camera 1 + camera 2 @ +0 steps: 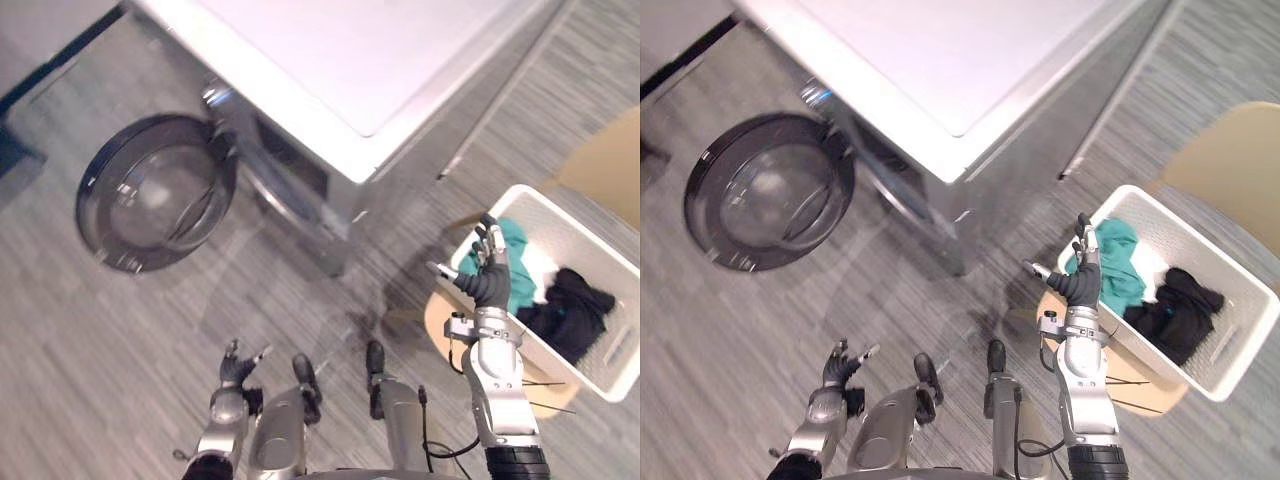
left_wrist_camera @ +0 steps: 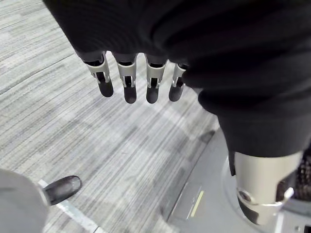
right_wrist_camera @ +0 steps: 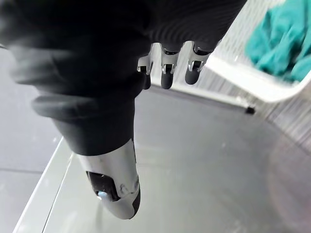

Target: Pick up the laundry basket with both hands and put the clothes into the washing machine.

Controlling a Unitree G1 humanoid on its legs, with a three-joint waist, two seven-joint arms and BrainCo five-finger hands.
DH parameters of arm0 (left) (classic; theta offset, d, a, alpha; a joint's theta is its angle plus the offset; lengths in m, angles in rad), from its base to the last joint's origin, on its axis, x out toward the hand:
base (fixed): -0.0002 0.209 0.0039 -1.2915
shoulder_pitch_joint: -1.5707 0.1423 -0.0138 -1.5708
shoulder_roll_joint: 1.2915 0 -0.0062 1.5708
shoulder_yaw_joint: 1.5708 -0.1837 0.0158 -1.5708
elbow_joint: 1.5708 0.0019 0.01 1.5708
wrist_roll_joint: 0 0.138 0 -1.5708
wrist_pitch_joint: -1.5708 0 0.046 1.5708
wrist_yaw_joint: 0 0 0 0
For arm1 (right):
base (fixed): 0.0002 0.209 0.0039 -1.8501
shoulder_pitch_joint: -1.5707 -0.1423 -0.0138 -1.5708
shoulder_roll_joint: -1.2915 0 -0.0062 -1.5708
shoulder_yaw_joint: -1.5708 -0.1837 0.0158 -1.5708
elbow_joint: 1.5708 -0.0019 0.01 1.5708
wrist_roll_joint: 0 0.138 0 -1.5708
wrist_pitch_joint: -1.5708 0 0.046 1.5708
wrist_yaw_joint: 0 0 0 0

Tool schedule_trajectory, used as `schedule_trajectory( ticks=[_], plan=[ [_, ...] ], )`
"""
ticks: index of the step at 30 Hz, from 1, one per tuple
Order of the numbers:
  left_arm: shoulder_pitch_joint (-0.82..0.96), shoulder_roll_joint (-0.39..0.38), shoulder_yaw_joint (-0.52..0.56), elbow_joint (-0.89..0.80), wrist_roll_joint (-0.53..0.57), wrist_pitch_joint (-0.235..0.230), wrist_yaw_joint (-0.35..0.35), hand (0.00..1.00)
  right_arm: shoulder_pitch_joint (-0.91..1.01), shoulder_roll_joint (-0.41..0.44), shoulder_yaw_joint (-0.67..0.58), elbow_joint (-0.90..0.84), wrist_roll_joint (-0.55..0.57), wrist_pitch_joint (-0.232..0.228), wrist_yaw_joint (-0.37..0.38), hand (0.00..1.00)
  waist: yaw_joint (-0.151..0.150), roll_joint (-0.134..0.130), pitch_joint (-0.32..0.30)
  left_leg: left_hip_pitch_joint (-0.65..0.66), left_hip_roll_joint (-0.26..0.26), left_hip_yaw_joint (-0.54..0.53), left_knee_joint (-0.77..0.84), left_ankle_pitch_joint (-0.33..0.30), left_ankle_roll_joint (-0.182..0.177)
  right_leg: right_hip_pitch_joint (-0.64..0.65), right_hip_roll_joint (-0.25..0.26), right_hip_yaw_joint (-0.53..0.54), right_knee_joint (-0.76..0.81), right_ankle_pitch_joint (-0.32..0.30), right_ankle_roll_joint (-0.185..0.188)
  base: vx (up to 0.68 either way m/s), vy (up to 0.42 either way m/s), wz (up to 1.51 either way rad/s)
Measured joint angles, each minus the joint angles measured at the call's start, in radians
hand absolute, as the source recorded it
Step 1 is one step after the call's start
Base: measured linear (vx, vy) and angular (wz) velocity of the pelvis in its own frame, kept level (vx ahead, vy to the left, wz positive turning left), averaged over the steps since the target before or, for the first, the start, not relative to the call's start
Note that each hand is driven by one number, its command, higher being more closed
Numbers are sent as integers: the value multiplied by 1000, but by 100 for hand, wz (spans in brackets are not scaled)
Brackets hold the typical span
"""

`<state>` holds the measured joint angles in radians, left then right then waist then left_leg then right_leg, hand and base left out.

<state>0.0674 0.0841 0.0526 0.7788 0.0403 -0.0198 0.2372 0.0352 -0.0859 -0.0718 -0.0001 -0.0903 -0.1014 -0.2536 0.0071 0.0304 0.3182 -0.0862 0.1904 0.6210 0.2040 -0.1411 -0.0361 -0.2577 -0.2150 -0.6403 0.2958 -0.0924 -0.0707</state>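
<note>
Nearest to us in the left eye view, the left robot hand (image 1: 236, 367) hung low over the grey floor (image 1: 120, 340), its fingers spread and holding nothing. The right robot hand (image 1: 487, 268) was raised at the near end of the white laundry basket (image 1: 612, 385), likewise spread and released. From here we could not tell whether it touched the rim. The basket stood on a tan seat (image 1: 441, 322) and held a teal garment (image 1: 518, 252) beside a black garment (image 1: 568, 308). The washing machine (image 1: 380, 60) stood beyond, close to the basket, its round door (image 1: 150, 195) swung open.

The right eye view gave the same scene, with more of the tan panel (image 1: 1230, 160) beyond the basket.

In the left wrist view the fingers (image 2: 129, 82) reached out straight above the striped floor, with nothing between them.

The right wrist view added what the head views could not settle. Its fingers (image 3: 166, 73) were straight and the thumb (image 3: 114, 194) stood apart. The fingertips were just short of the basket's white rim, with the teal garment lying inside, past the rim.
</note>
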Motion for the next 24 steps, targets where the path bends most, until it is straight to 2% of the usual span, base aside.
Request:
schedule_trajectory(
  ticks=[1,2,3,4,5,7,8,9,10,11,13,15,16,17,18,21,23,24],
  plan=[
    [-2,2,3,14,2,0,-1,0,2,0,-1,11,0,1,2,0,-3,0,-2,2,9,14,14,-8,-7,7,4,-3,-4,8,12,32,-85,-92],
    [-2,4,21,28,4,2,-4,0,4,-1,-7,25,0,2,6,0,-17,4,-4,9,19,25,28,-17,-19,7,27,24,-14,17,26,36,-129,-91],
    [-2,-6,39,55,12,4,-9,0,21,-5,-15,27,1,2,9,0,-25,8,-14,31,43,62,37,-29,-36,9,72,74,-37,18,25,52,-123,-96],
    [1,-6,39,60,13,6,-14,0,30,-10,-15,27,0,2,9,0,-24,7,-15,42,57,77,53,-39,-43,8,82,99,-40,12,30,93,-169,-127],
    [4,-9,39,69,14,8,-18,0,34,-25,-15,28,-3,2,8,0,-21,7,-16,54,88,80,105,-61,-48,4,107,142,-28,-9,28,81,-143,-114],
    [1,-14,40,88,19,8,-20,0,43,-50,-16,28,-24,3,-1,0,-26,3,-17,38,140,60,262,-64,-51,-2,120,200,7,-34,19,91,-172,-105],
    [2,-16,39,87,20,5,-20,0,45,-66,-16,30,-35,3,-7,0,-27,10,-20,18,172,32,361,-56,-39,1,132,230,17,-42,16,110,-140,-109],
    [1,-17,39,94,20,-1,-19,0,43,-87,-13,34,-45,12,-7,0,-29,19,-25,-43,200,-82,519,-17,26,20,152,276,15,-47,8,98,-69,-99],
    [1,-17,38,95,20,-5,-19,0,42,-91,-7,37,-51,14,-7,0,-29,20,-25,-68,192,-142,556,-34,20,28,156,295,12,-48,7,127,-8,-104],
    [1,-19,37,94,20,-14,-20,0,38,-101,-7,48,-68,18,-10,0,-28,21,-26,-98,150,-240,571,-76,-6,42,159,329,2,-46,3,110,26,-78],
    [1,-19,36,94,20,-26,-20,0,36,-114,-6,72,-96,29,-10,0,-21,21,-27,-119,84,-339,508,-106,-19,57,160,368,-12,-39,-3,141,60,-73],
    [2,-11,36,95,20,-28,-20,0,18,-140,6,114,-141,37,-8,0,-13,21,-27,-144,5,-434,316,-104,-22,65,160,426,-30,-25,14,178,128,-74],
    [2,-8,37,95,20,-28,-20,0,5,-148,14,134,-153,38,-8,0,-11,22,-27,-146,-9,-452,260,-100,-28,65,160,442,-31,-14,29,146,175,-77],
    [2,-6,34,97,21,-27,-20,0,-21,-169,31,174,-169,41,-10,0,-4,30,-31,-133,-25,-484,125,-58,-66,62,164,463,-30,-6,43,191,247,-84],
    [-2,1,29,112,21,-28,-20,0,-42,-191,50,197,-191,46,-6,0,11,29,-27,-121,-37,-472,82,38,-49,60,162,496,-27,-4,72,166,222,-70],
    [-8,6,24,121,25,-28,-20,0,-99,-241,99,216,-222,44,-5,0,6,27,-27,-153,-85,-449,79,38,-44,44,116,512,-80,23,120,147,227,-15],
    [-8,13,18,126,35,-28,-19,0,-159,-264,133,260,-239,44,-4,0,8,29,-21,-171,-103,-437,80,38,-42,30,102,518,-94,36,138,95,205,-6],
    [-7,12,18,129,35,-27,-17,0,-222,-284,171,305,-247,46,-4,0,14,38,-8,-179,-107,-428,85,34,-23,24,98,525,-102,53,140,71,173,-9]
  ],
)
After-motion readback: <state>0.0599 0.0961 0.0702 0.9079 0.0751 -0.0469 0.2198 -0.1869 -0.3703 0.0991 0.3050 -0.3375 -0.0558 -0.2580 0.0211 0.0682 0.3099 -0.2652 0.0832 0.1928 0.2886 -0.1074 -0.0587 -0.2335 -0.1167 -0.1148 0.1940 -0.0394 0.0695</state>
